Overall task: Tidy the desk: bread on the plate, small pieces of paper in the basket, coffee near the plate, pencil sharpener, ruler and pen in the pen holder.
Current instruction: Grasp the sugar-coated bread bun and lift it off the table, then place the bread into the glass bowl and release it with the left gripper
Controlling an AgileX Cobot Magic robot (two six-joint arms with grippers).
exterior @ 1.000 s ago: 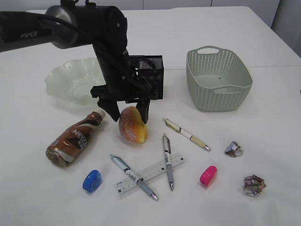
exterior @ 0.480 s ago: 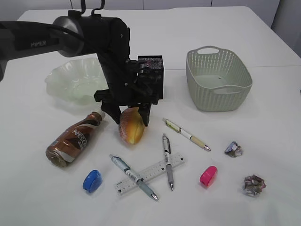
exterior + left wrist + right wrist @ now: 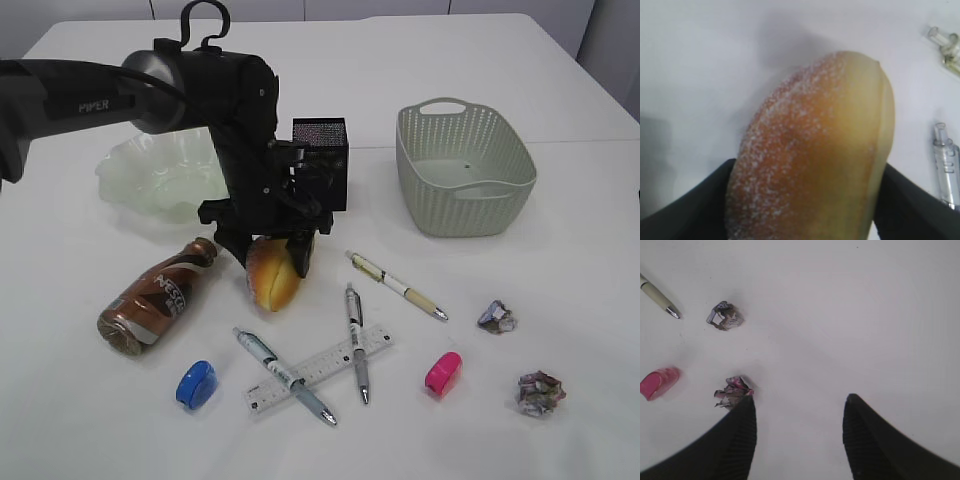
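Fingers [image 3: 273, 252] of the down-tilted left arm flank the bread [image 3: 272, 272].

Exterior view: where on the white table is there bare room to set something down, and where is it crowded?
Free: the far white table behind the grey-green plastic basket, and the near-left corner beside the brown coffee bottle. Crowded: the front centre, where the clear ruler, three pens and the blue sharpener and pink sharpener lie close.
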